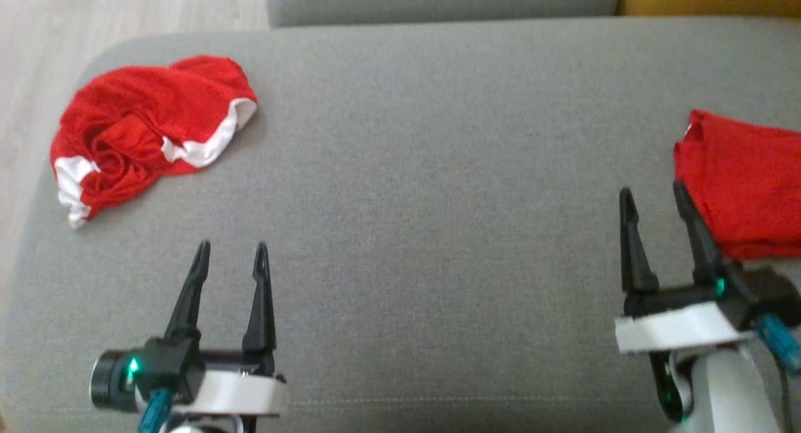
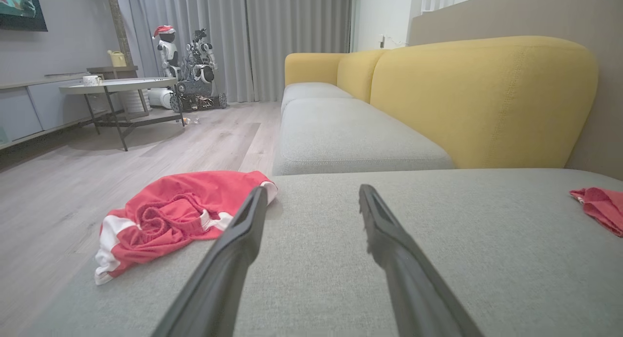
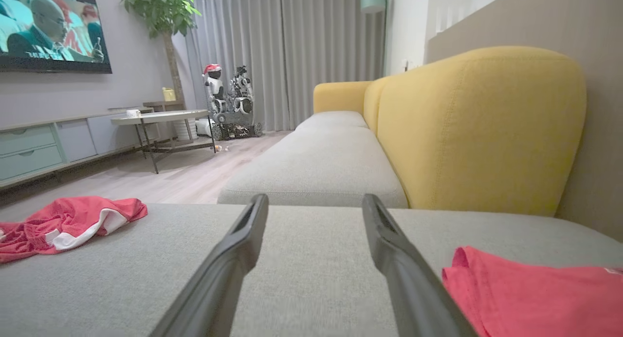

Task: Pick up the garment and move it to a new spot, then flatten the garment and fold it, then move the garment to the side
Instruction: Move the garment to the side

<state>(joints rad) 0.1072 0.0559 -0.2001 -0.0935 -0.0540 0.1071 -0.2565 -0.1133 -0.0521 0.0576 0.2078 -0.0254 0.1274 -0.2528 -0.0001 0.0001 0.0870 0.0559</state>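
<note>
1. Right now the folded red garment [image 1: 744,176] lies at the right edge of the head view, flat on the grey sofa cushion [image 1: 438,170], and the frame border cuts off its far side.
2. The right claw [image 1: 652,190] stands in the lower right of that view with its two dark fingers spread wide and gripping nothing. Bare cushion shows between them.
3. The folded garment sits just beside that claw, on its right. The finger nearest it crosses the cloth's lower left corner in the head view, but it is above the cloth and does not touch it.
4. In the right wrist view the same cloth fills the lower right corner, close against the outer side of the right-hand finger.
5. The left claw [image 1: 232,248] is in the lower left of the head view. It too is spread open and holds nothing, and it is well apart from the folded garment.
6. Crumpled red and white shorts [image 1: 144,132] lie in the upper left, near the cushion's rounded corner, beyond the left claw and a little to its left.
7. A yellow backrest [image 3: 477,127] rises on the right of the right wrist view.
</note>
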